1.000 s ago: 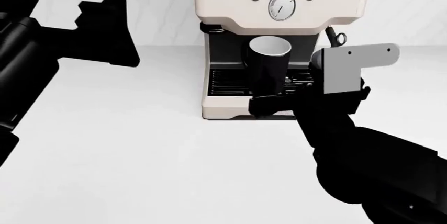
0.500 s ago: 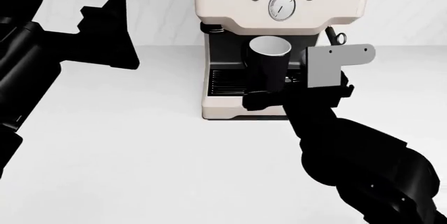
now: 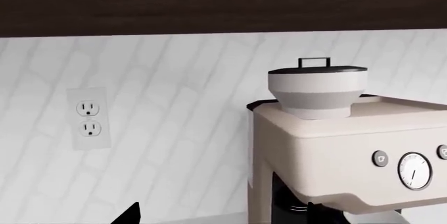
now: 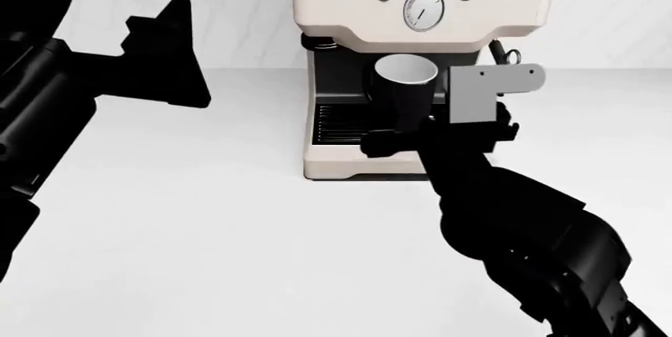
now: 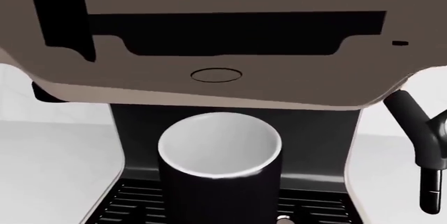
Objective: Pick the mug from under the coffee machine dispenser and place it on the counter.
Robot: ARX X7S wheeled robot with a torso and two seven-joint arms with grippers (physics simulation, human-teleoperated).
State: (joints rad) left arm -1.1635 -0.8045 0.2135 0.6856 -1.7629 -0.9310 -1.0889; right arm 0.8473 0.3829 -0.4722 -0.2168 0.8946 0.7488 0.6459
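The black mug stands upright on the drip tray of the cream espresso machine, just beyond the right gripper, whose finger state cannot be told; left gripper hangs well aside, likewise unreadable.

I see the mug boxed in the recess of the coffee machine: the machine's overhang sits close above its rim, the recess walls flank it, and the drip tray is under it. The only way out is toward me, through the open front. My right gripper already fills part of that opening, low against the mug's front. The steam wand hangs just beside the recess on the machine's right side and narrows any approach from there. The counter is wide and bare in front and to the left. My left gripper hangs well apart, above that open stretch.
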